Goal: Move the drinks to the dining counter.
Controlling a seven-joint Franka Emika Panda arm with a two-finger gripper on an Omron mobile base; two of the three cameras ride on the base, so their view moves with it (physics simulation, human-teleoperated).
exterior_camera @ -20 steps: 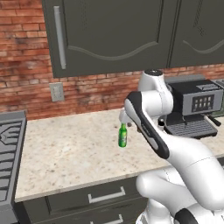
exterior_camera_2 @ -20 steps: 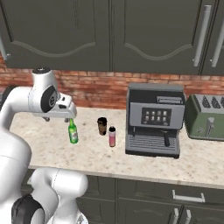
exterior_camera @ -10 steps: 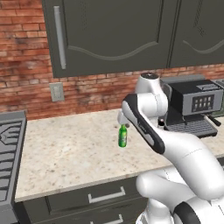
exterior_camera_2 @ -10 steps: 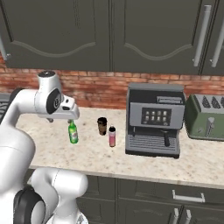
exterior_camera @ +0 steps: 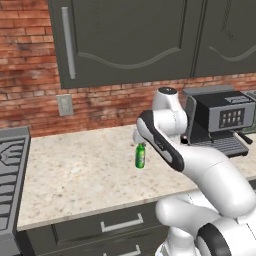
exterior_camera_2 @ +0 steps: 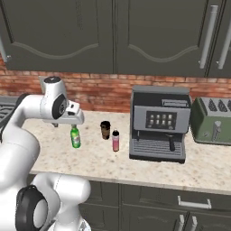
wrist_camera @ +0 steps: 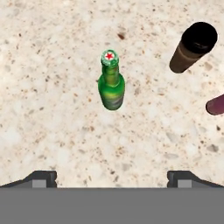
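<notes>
Green bottle [wrist_camera: 111,85] below wide-open tool [wrist_camera: 111,177]

I am looking down on open tabletop [wrist_camera: 52,109] all around the green bottle [wrist_camera: 111,85], which is standing apart from everything. The brown cup [wrist_camera: 192,47] and pink bottle [wrist_camera: 215,105] are crowding one side; beyond them the coffee machine [exterior_camera_2: 159,124] is blocking the way. Upper cabinets [exterior_camera_2: 113,31] are hanging overhead.

A grey coffee machine [exterior_camera_2: 159,124] stands on the speckled countertop [exterior_camera_2: 207,164] with a green toaster [exterior_camera_2: 212,120] just right of it, beneath dark cabinets [exterior_camera_2: 135,34] and a brick wall [exterior_camera: 30,75].
</notes>
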